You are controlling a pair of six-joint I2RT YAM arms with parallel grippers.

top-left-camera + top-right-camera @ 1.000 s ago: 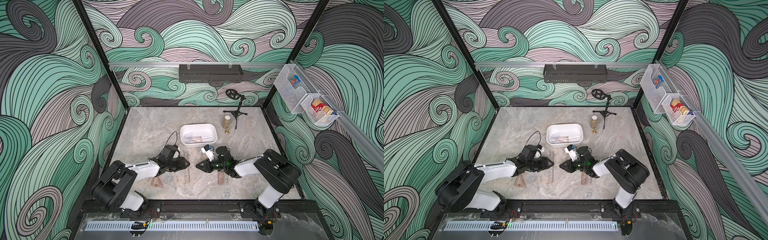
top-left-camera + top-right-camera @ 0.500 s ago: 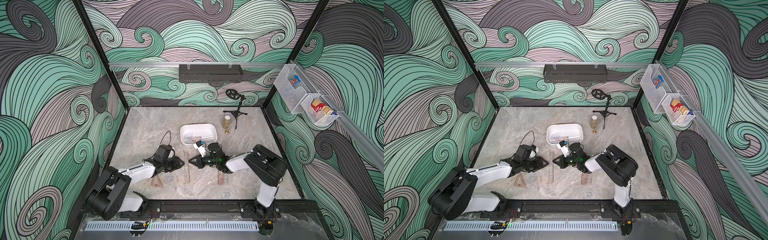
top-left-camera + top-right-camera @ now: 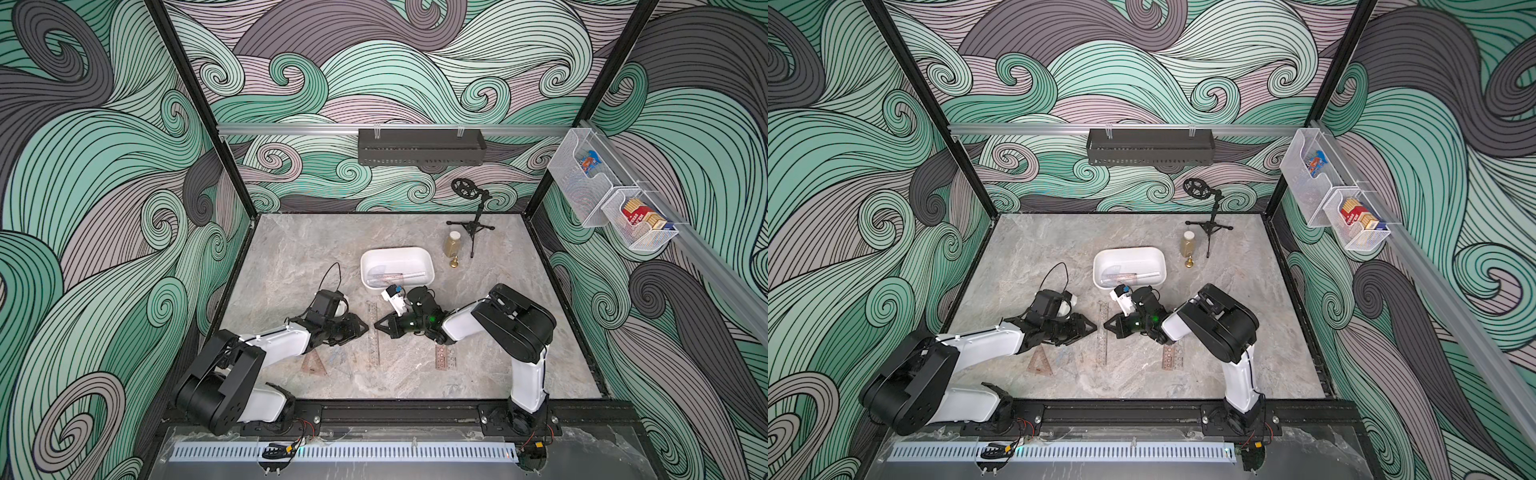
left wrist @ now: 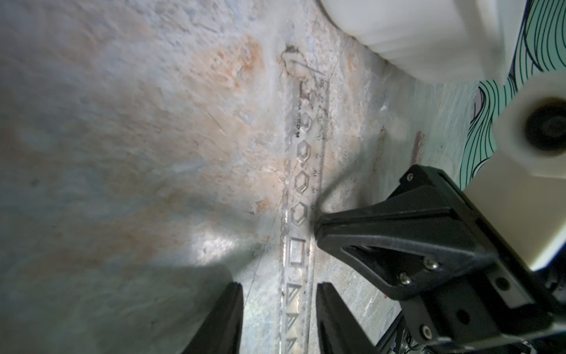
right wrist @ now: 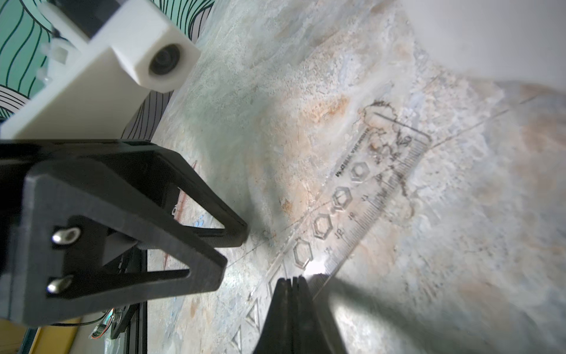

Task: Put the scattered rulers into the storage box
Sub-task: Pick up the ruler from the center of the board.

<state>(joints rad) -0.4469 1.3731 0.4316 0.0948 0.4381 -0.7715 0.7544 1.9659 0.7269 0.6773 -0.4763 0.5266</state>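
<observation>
A clear straight ruler lies flat on the marble table between my two grippers. My left gripper is open, its fingers either side of the ruler. My right gripper is shut on nothing, its tips pressing on the ruler. A reddish set square and a reddish stencil ruler lie near the front. The white storage box stands behind the grippers with several rulers inside.
A faint bluish set square lies beside the reddish one. A gold bottle, a small brass piece and a black tripod stand are right of the box. A black tray and wire baskets hang on the walls.
My right gripper has swung left onto the clear ruler and shut. My left gripper has drawn back slightly to the left and narrowed a little, staying open.
</observation>
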